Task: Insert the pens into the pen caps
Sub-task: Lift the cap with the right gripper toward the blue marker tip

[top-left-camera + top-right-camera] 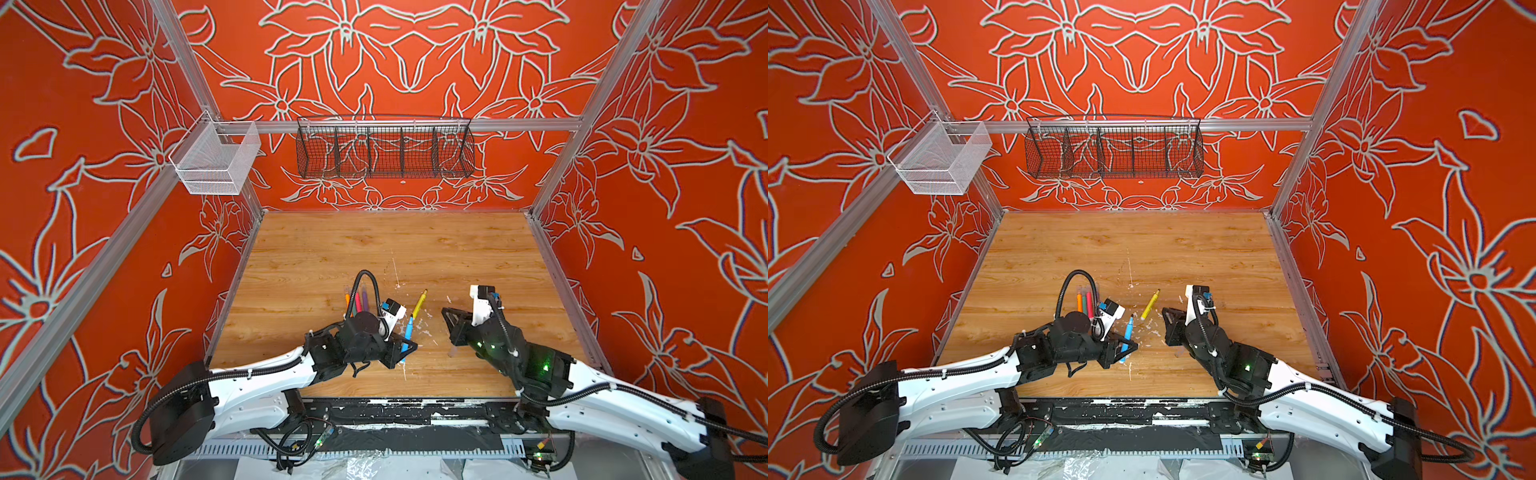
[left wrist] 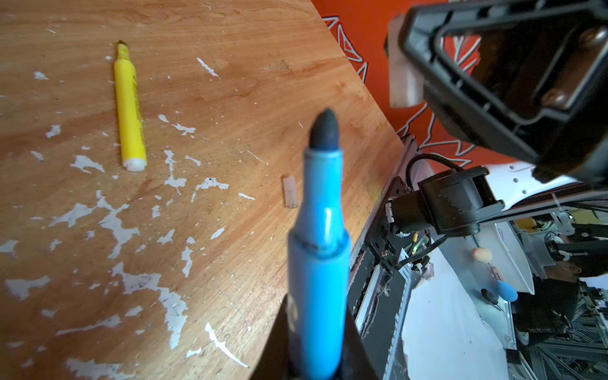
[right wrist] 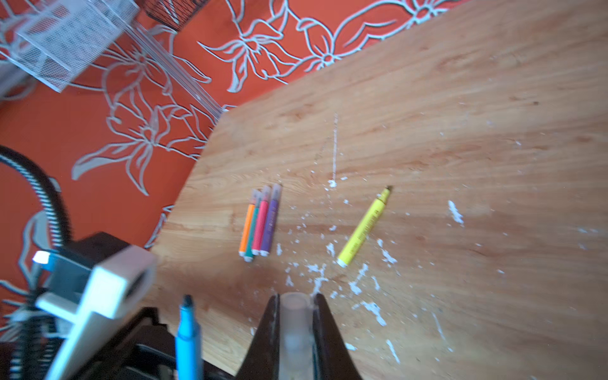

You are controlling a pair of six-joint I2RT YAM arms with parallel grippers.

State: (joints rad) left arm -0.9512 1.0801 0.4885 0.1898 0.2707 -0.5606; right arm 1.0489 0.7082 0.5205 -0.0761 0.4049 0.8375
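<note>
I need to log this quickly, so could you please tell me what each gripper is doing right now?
Left gripper: shut on the blue pen.
Right gripper: shut on a clear pen cap.

Top views: I look down from high, facing the back wall (image 1: 415, 99); whole table (image 1: 374, 249) in both.
Wrist views: close, low over my table; both share the yellow pen (image 2: 130, 108).
</note>
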